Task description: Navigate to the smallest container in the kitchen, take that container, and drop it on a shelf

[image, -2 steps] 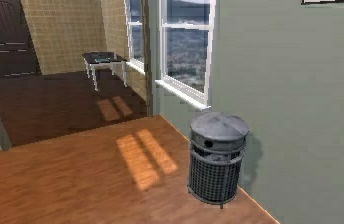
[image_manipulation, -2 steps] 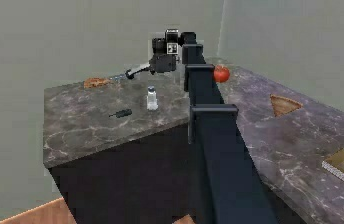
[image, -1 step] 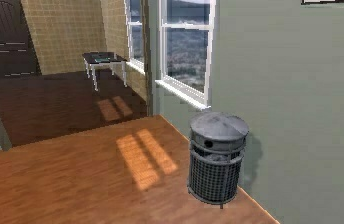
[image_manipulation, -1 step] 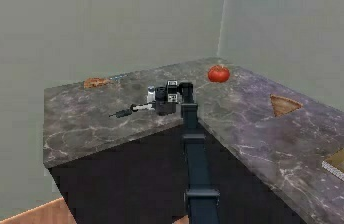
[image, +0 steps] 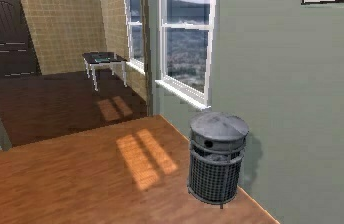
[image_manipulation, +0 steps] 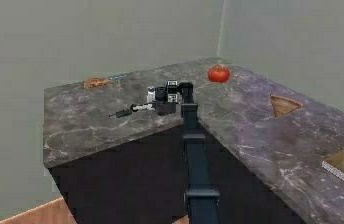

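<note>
One container-shaped thing can be made out: a dark grey bin (image: 218, 160), seen in the forward view's lower right. It is round and upright, its wall is made of fine mesh, and it is topped by a lighter grey domed lid with dark slots cut under its rim. It is set on the wooden floor (image: 70, 190), at the floor's edge just beside the grey-green wall (image: 290, 90). Whether it is the smallest container cannot be told.
</note>
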Tool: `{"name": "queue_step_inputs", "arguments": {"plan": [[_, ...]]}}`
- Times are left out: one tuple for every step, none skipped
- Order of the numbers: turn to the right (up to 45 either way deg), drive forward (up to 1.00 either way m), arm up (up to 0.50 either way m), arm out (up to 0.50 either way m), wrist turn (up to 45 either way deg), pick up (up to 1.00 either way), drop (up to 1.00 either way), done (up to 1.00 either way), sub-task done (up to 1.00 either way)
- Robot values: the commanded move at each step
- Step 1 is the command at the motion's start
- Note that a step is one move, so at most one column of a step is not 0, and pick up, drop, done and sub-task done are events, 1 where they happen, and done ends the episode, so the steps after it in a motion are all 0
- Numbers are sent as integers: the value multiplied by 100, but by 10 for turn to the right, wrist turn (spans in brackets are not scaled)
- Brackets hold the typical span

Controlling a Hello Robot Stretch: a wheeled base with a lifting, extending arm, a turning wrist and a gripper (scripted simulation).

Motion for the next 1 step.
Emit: {"name": "queue_step_inputs", "arguments": {"plan": [[0,0,10,0,0,0,0,0,0]]}}
